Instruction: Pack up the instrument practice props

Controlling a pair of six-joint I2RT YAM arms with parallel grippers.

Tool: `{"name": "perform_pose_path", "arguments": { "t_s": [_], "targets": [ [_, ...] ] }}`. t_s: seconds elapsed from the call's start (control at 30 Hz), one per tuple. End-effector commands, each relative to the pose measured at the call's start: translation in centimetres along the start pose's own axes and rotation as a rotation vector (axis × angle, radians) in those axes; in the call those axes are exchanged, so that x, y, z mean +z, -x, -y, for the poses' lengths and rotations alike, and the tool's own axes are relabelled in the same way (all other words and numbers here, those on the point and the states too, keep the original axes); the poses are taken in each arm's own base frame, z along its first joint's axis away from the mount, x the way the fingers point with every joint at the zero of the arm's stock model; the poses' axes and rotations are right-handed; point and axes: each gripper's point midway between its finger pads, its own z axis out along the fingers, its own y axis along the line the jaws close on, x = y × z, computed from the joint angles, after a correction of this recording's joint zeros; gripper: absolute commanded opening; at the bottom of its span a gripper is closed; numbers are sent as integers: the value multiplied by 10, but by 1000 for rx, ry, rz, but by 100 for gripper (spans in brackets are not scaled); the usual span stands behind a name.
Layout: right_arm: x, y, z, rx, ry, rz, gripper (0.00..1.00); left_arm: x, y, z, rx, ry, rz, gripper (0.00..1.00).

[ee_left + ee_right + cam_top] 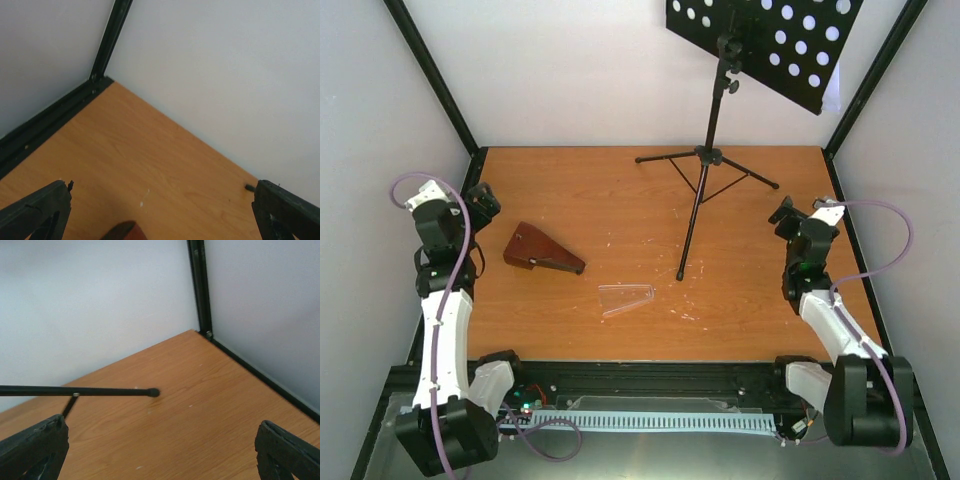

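Observation:
The red-brown wooden metronome (542, 250) lies on its side at the left of the table. Its clear plastic cover (626, 297) lies apart from it, near the middle front. The black tripod music stand (708, 155) stands at the back, with its perforated desk (760, 35) at the top. A white sliver (832, 96) shows at the desk's lower right edge, perhaps the sheet-music pages. My left gripper (482, 203) is open and empty, just left of the metronome, whose tip shows in the left wrist view (122, 231). My right gripper (783, 215) is open and empty, right of the stand's legs.
White walls with black frame posts (430, 75) enclose the wooden table (600, 190). In the right wrist view one tripod leg (80, 391) reaches across ahead of my fingers (32, 450), and the back right corner (202, 332) is close. A black rail (650, 375) runs along the front edge.

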Motion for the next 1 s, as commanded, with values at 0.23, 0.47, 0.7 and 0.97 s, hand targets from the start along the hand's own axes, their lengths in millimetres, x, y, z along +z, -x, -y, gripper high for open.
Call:
{"name": "perform_pose_path", "arguments": {
  "t_s": [0.23, 0.47, 0.7, 0.97],
  "targets": [
    [-61, 22, -95, 140, 474, -350, 100, -3, -69, -7, -56, 71, -463, 99],
    [-82, 7, -98, 71, 520, -477, 100, 4, -100, -21, -102, 103, -544, 99],
    [-99, -8, -120, 153, 666, -592, 100, 13, -131, -45, -133, 148, -539, 99],
    [-115, -35, -117, 128, 717, -675, 100, 42, -172, -36, -115, 10, -716, 92]
  ]
}}
